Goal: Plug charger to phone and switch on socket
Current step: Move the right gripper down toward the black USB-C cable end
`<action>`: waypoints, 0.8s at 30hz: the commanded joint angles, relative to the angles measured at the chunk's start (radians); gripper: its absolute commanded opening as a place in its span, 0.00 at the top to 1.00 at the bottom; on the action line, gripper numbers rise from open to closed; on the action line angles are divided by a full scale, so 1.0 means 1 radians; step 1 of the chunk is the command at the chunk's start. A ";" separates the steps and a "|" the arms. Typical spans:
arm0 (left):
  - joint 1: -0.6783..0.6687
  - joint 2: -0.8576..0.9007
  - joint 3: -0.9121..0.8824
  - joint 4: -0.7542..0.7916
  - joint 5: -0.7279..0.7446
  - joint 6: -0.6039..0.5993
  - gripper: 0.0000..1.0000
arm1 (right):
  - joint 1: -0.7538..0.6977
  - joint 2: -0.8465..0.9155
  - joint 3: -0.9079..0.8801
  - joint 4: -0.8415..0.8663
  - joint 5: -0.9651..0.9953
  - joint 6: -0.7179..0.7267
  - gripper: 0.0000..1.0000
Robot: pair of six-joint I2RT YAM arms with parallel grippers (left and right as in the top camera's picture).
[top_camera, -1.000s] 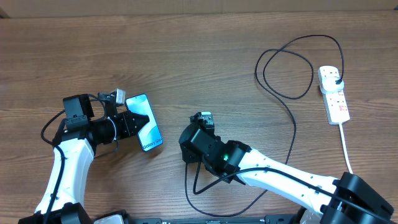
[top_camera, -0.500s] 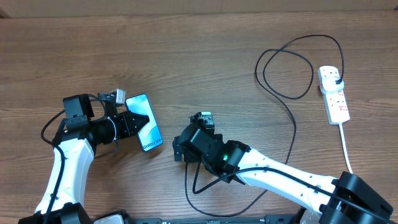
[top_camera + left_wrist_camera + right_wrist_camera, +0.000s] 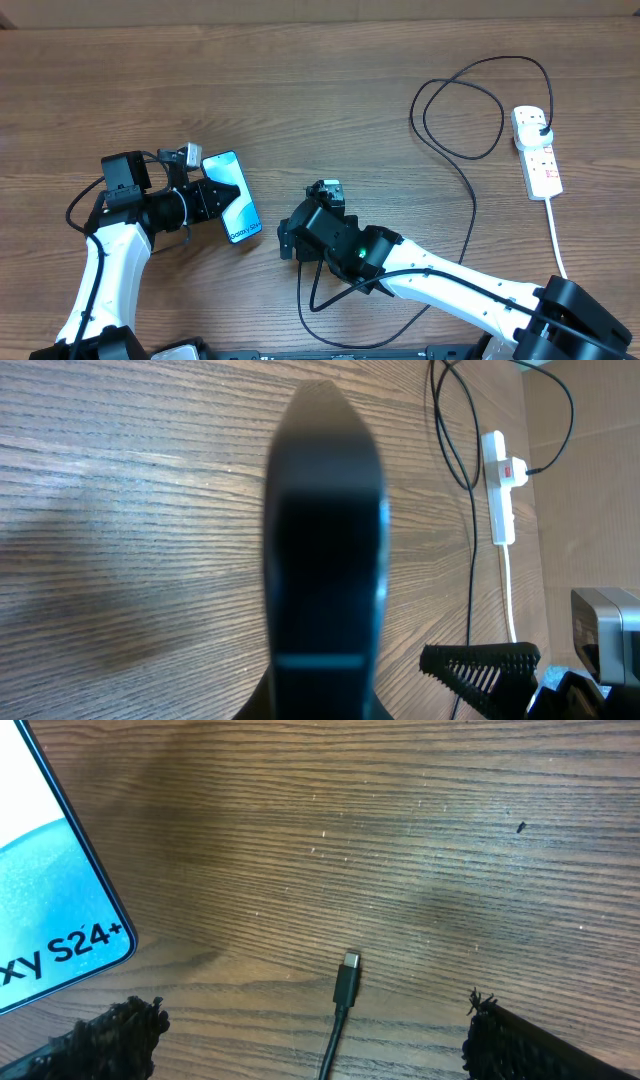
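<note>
Overhead view: at the left of the wooden table [image 3: 330,90], the phone [image 3: 238,205] is held by the left gripper [image 3: 215,193]. The gripper is clamped on the phone's long left edge, and one dark finger is laid over the lit blue-teal screen. The phone is set at a slant, with the end bearing dark text turned toward the near side of the table. It is lifted off the wood. In the left wrist view the phone is seen only as a blurred dark shape with a teal rim in the middle of the picture.

Just right of the phone, the right gripper [image 3: 288,242] is pointed toward it. In the right wrist view its fingertips [image 3: 120,1035] are spread wide apart and nothing is gripped. The connector tip [image 3: 348,970] of the charger [image 3: 334,1038] is seen lying flat on the wood between them, touching neither. A corner of the phone, lettered "S24+", is seen at the left edge, near the left fingertip but well apart from the connector.

Further right, the thin black cable is curled beneath the right arm, run up the table and looped. It ends at the plug [image 3: 543,130], which is seated in the socket [image 3: 536,160] at the far right. Red switches [image 3: 546,158] are seen on the socket, and a thick white cord [image 3: 556,235] is led from it toward the near edge.
</note>
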 commanded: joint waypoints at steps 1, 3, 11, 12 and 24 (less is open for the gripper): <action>0.005 -0.026 -0.001 0.004 0.039 0.027 0.96 | 0.002 0.004 0.002 0.006 0.008 0.002 0.00; 0.005 -0.026 -0.001 0.004 0.039 0.027 0.96 | 0.002 0.004 0.002 0.009 0.008 0.002 0.00; 0.005 -0.026 -0.001 0.004 0.039 0.027 0.96 | 0.002 0.004 0.002 0.009 0.007 0.002 0.00; 0.005 -0.026 -0.001 0.004 0.039 0.027 0.96 | 0.002 0.004 0.002 0.009 0.007 0.004 0.00; 0.004 -0.026 -0.001 0.004 0.035 0.034 0.96 | 0.004 0.005 0.001 0.001 0.007 0.055 0.00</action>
